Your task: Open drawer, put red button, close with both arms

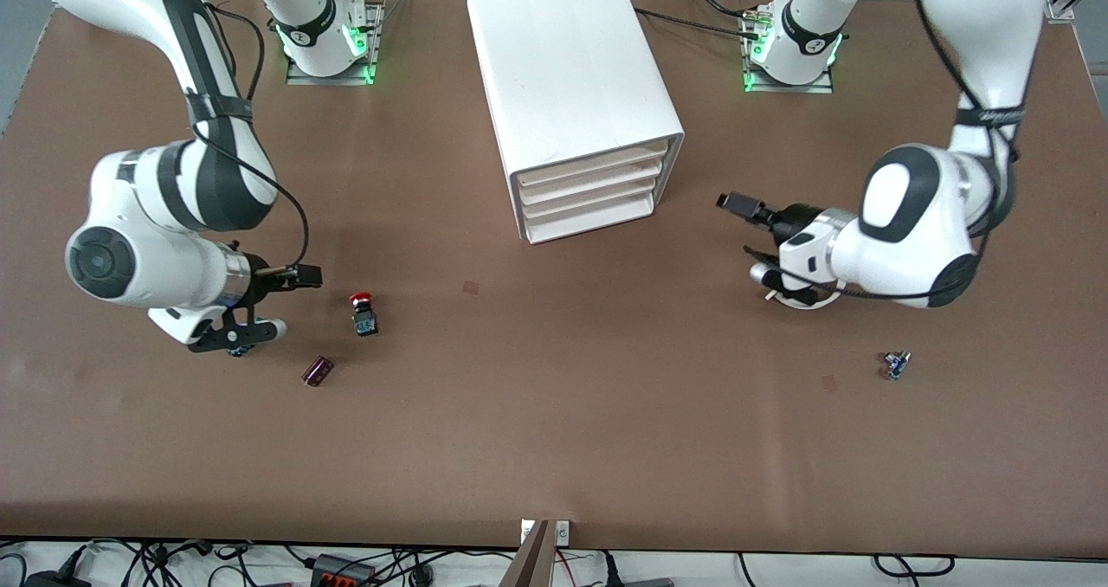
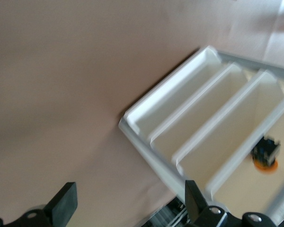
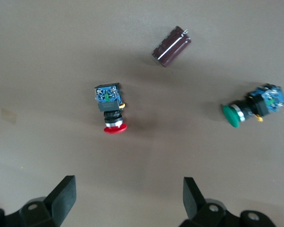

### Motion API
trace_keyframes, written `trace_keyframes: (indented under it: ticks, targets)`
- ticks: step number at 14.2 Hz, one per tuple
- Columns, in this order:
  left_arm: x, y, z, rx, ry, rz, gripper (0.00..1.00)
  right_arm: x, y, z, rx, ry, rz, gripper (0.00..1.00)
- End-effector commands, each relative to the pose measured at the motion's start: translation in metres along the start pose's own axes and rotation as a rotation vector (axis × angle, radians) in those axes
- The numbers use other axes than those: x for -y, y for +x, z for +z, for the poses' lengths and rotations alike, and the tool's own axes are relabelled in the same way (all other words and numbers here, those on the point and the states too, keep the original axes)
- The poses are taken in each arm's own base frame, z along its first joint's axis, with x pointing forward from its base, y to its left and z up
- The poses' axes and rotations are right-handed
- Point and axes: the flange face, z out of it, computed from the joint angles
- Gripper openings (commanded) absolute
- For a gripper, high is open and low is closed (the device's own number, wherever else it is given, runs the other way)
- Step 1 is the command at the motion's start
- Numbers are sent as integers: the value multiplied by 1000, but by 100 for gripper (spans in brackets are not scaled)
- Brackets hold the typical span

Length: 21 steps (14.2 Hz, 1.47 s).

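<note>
Your red button (image 1: pixel 363 310) lies on its side on the brown table (image 1: pixel 554 414), toward the right arm's end, well apart from the white cabinet (image 1: pixel 576 93). In the right wrist view the same button (image 3: pixel 110 109) shows its red cap at one end and its blue base at the other, untouched. Near it you have a dark maroon cylinder (image 1: pixel 317 370) (a capacitor by the look of it), nearer to the front camera than the button, and a green-capped button (image 3: pixel 253 108), seen clearly only from the right wrist.

Your right gripper (image 1: pixel 260 303) hovers over the table just beside the red button, on the side toward the right arm's end. Its fingers (image 3: pixel 61 196) are spread wide with nothing between them.

The drawer (image 1: pixel 593 163), the uppermost of the cabinet's stack, sits shut and flush with the drawers under it, its front facing the camera and angled a little toward the left arm's end.

Your left gripper (image 1: pixel 736 204) hangs over bare table beside the cabinet's front, apart from it. Its fingers (image 2: pixel 64 202) are likewise parted and hold nothing. The left wrist view looks onto the stacked drawer fronts (image 2: pixel 199 127).

One more small blue-based part (image 1: pixel 895 364) lies toward the left arm's end, nearer to the front camera than the left gripper's spot.
</note>
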Motion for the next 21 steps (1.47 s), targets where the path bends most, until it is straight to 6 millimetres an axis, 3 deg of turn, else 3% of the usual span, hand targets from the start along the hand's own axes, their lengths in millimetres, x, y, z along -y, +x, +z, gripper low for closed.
trace_keyframes:
  ticks: [1, 2, 4, 6, 8, 10, 12, 19, 21]
  targets:
    - [-8, 10, 48, -46, -85, 28, 100, 11, 20, 30, -14, -10, -16, 100]
    - [-21, 12, 63, -46, -89, 46, 100, 29, 25, 39, -30, -35, -54, 100]
    - [-40, 15, 81, -52, -129, 57, 100, 34, 34, 64, -35, -95, -99, 100]
    - [-35, 16, 101, -36, -179, 49, 100, 33, 40, 89, -22, -98, -138, 100]
    - [-43, 11, 119, -21, -235, 87, 99, 35, 44, 104, -23, -100, -244, 100]
    - [-49, 6, 127, -23, -266, 163, 90, 34, 45, 114, -11, -99, -268, 100]
    - [-42, 3, 145, -24, -330, 174, 85, 37, 45, 120, -4, -96, -270, 100]
    - [-29, -5, 178, -28, -398, 304, 54, 49, 50, 140, -10, -96, -272, 100]
    - [-25, -3, 183, -25, -404, 299, 30, 50, 51, 141, -16, -97, -272, 100]
